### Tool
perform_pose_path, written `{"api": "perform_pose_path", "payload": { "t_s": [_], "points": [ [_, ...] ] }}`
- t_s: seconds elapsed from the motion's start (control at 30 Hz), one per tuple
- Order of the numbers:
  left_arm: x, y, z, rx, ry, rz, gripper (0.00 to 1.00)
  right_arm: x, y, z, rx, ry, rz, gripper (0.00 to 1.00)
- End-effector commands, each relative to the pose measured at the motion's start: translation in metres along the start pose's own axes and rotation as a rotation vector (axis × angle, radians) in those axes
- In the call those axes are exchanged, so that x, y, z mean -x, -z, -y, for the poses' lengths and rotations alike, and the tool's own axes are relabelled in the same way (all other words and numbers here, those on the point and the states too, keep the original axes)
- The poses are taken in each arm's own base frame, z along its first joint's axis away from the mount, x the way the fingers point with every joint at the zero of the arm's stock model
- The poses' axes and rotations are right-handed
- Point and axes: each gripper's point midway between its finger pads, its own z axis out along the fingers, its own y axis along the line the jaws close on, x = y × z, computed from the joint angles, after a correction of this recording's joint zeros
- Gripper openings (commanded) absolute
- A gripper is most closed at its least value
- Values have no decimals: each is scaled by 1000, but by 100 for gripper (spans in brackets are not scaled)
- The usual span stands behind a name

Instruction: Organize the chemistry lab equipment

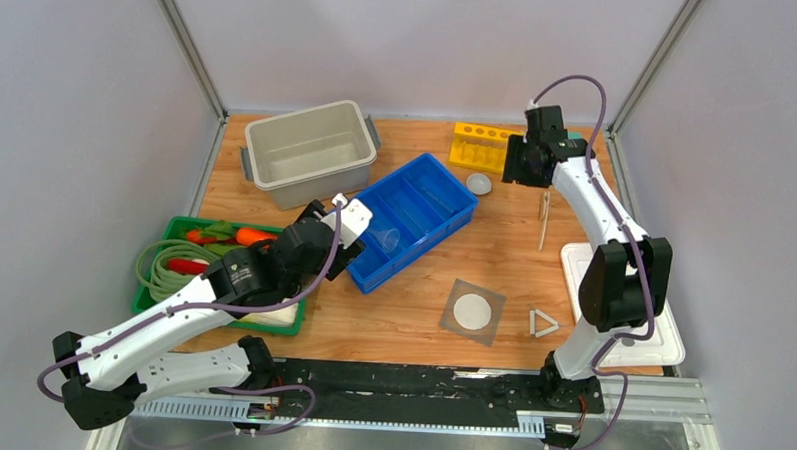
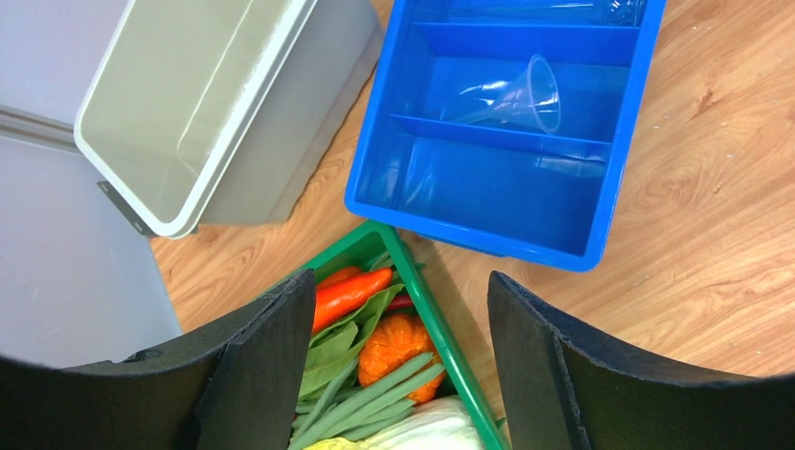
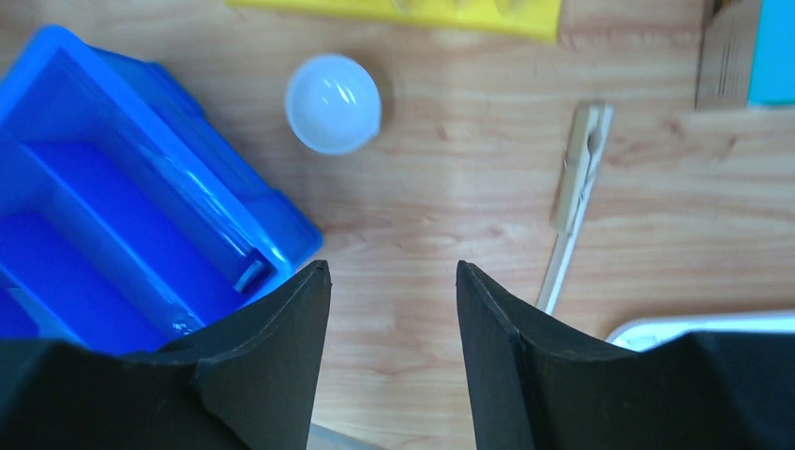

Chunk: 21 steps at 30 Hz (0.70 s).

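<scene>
Blue tray corner near white dish

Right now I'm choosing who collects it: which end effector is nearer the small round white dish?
Right. The right end effector hovers beside the dish; the left end effector is across the blue divided tray, over the green basket.

Robot lab cell, probably, grey enclosure walls (metal-framed), wooden table

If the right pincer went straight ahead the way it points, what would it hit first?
Probably bare wooden tabletop, in the gap between the blue tray and the wooden clamp; the right pincer holds nothing, though depth is unclear.
</scene>
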Motion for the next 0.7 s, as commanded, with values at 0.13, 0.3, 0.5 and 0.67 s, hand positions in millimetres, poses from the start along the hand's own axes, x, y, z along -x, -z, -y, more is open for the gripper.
{"api": "perform_pose_path", "payload": {
  "t_s": [0.13, 0.3, 0.5, 0.67],
  "points": [
    [7, 8, -12, 41, 23, 35, 74, -69, -24, 71, -172, -159, -163, 49],
    [7, 9, -13, 46, 29, 38, 74, -92, -37, 84, -180, -203, -234, 46],
    [6, 9, -15, 59, 27, 35, 73, -106, -51, 100, -192, -238, -289, 44],
    [6, 8, -15, 62, 25, 32, 73, -122, -63, 113, -247, -214, -352, 43]
  ]
}}
